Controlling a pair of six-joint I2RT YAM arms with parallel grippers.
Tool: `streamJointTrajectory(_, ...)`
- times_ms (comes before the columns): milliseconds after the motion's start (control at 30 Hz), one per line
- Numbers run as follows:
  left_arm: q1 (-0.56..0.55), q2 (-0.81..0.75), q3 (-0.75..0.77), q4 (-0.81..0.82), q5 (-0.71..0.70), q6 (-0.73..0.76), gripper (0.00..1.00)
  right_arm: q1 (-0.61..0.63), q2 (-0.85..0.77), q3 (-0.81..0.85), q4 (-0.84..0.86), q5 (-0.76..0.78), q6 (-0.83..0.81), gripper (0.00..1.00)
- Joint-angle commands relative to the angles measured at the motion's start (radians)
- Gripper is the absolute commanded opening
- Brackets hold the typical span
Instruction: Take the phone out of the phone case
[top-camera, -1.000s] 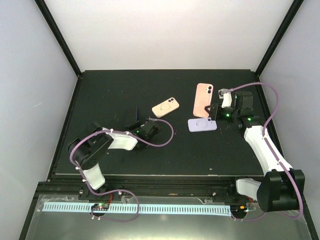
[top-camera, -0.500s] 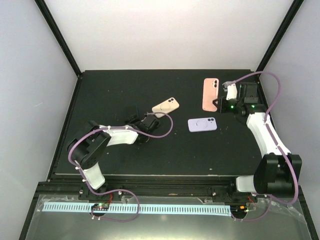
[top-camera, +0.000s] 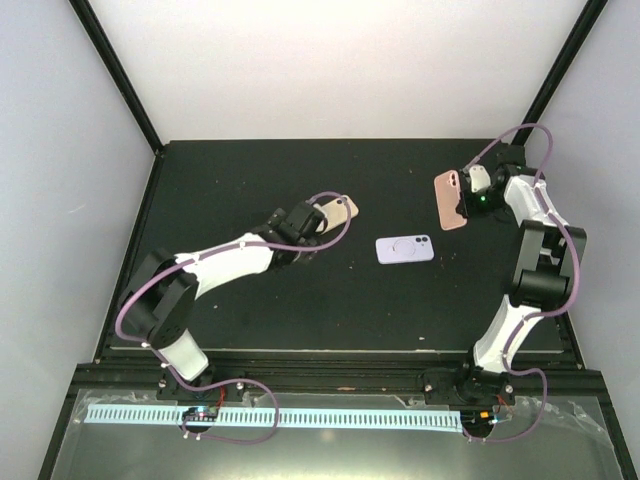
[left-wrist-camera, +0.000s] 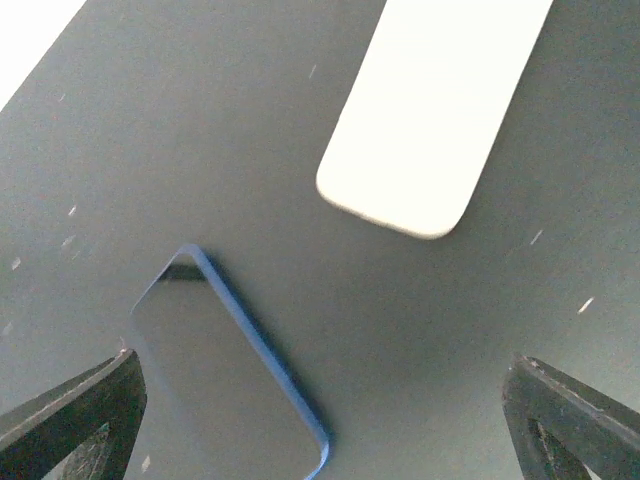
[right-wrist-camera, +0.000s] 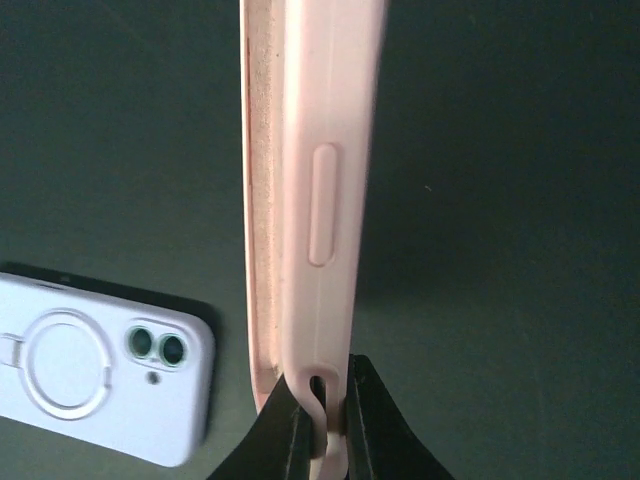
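- The right gripper (top-camera: 464, 204) pinches the pink phone case (top-camera: 451, 200) by 1 short end, its jaws closed tight on the rim at a cut-out there.
- The pink phone case is off the black table (top-camera: 250, 180), standing on edge over the far right part of it. In the right wrist view its long side with a raised button faces the camera (right-wrist-camera: 318, 200), and a tan lining shows along the left edge. I cannot tell if a phone sits inside.
- A lavender phone (top-camera: 405, 248) lies flat, back up, near the table's middle, well apart from the pink case. A ring and 2 lenses show on its back (right-wrist-camera: 95, 365).
- The left gripper (top-camera: 314, 226) hangs low over the table with its jaws spread wide and nothing between them (left-wrist-camera: 322, 400).
- Just beyond its fingers (left-wrist-camera: 80, 410) lies a beige phone (top-camera: 342, 209), flat (left-wrist-camera: 435, 110).
- A blue-rimmed phone (left-wrist-camera: 225, 385), dark side up, lies flat near the left finger, apart from the beige one.
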Motion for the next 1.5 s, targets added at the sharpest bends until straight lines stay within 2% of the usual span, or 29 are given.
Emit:
streamJointTrajectory(0, 0.015, 0.107, 0.166, -0.084, 0.203, -0.062, 0.99, -0.047, 0.102, 0.142, -0.175, 0.026, -0.070, 0.01)
streamJointTrajectory(167, 0.052, 0.237, 0.325, -0.138, 0.337, -0.042, 0.99, -0.060, 0.219, 0.246, -0.250, 0.024, -0.076, 0.03)
streamJointTrajectory(333, 0.094, 0.363, 0.460, -0.166, 0.406, -0.035, 0.99, -0.060, 0.309, 0.301, -0.271, 0.044, -0.063, 0.08)
streamJointTrajectory(433, 0.111, 0.424, 0.539, -0.195, 0.433, -0.021, 0.99, -0.064, 0.311, 0.292, -0.247, 0.057, -0.048, 0.20)
streamJointTrajectory(467, 0.116, 0.440, 0.554, -0.197, 0.434, -0.016, 0.99, -0.067, 0.299, 0.279, -0.232, 0.060, -0.042, 0.28)
streamJointTrajectory(500, 0.119, 0.452, 0.564, -0.197, 0.433, -0.011, 0.99, -0.069, 0.283, 0.261, -0.217, 0.064, -0.038, 0.37)
streamJointTrajectory(533, 0.121, 0.461, 0.573, -0.195, 0.436, -0.003, 0.99, -0.070, 0.264, 0.240, -0.198, 0.071, -0.033, 0.42)
streamJointTrajectory(667, 0.134, 0.502, 0.611, -0.202, 0.433, 0.017, 0.99, -0.072, 0.131, 0.117, -0.122, 0.098, -0.034, 0.52)
streamJointTrajectory(867, 0.161, 0.567, 0.679, -0.227, 0.453, 0.052, 0.99, -0.072, -0.078, -0.058, -0.118, 0.019, -0.053, 0.56)
streamJointTrajectory(1100, 0.170, 0.669, 0.790, -0.303, 0.442, 0.108, 0.99, -0.055, -0.344, -0.201, -0.165, -0.240, -0.102, 0.68)
streamJointTrajectory(1267, 0.181, 0.712, 0.841, -0.347, 0.450, 0.106, 0.99, -0.045, -0.510, -0.297, -0.136, -0.384, -0.098, 0.72)
streamJointTrajectory(1467, 0.182, 0.725, 0.867, -0.468, 0.517, 0.120, 0.97, -0.043, -0.587, -0.373, -0.091, -0.543, -0.074, 0.72)
